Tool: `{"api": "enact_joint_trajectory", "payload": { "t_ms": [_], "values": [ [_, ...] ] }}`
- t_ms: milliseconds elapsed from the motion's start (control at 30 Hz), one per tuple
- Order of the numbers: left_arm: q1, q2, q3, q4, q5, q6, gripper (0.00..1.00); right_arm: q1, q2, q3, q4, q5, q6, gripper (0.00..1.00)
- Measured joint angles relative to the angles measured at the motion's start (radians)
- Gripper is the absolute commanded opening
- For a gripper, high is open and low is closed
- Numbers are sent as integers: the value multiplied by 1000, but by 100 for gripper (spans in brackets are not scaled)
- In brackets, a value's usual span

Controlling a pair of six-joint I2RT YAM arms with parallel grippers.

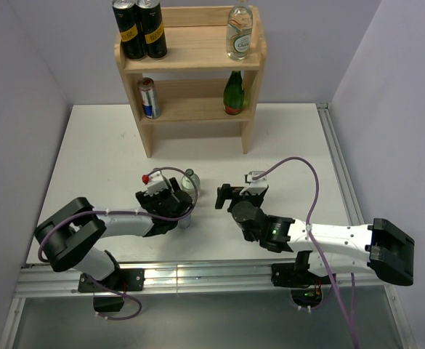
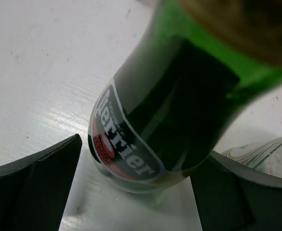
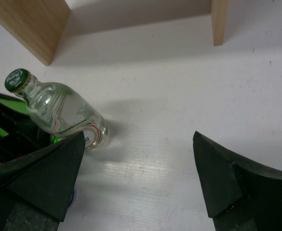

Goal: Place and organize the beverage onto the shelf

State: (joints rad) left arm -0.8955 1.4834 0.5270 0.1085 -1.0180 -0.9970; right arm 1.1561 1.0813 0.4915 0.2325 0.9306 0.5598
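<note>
Shelf [image 1: 197,62]: carries black cans [image 1: 141,29], silver can [image 1: 149,98], glass bottle [image 1: 240,33], dark-green bottle [image 1: 233,93].
In front of shelf, on tabletop [image 1: 292,153]:
- Perrier bottle [image 2: 169,106], left gripper [image 2: 141,149] jaws spread around it.
- Green-capped clear bottle [image 3: 59,108] just beside, on the right side.
- Right gripper [image 3: 137,139], jaws spread, empty.

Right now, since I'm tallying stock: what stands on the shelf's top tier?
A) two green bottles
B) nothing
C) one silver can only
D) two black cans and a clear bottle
D: two black cans stand at the left and a clear bottle at the right on the top tier of the shelf.
</note>
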Motion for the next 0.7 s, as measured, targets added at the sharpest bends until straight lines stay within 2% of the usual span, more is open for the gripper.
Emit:
{"api": "enact_joint_trajectory", "payload": {
  "t_ms": [267,567,700],
  "values": [
    [-12,119,66,16,-106,23,91,0,-9,-11,7,0,1,100],
    [-12,167,68,105,-159,76,89,0,-9,-15,20,-3,0,100],
    [-12,171,68,117,-163,67,69,0,2,-15,32,-7,0,100]
  ]
}}
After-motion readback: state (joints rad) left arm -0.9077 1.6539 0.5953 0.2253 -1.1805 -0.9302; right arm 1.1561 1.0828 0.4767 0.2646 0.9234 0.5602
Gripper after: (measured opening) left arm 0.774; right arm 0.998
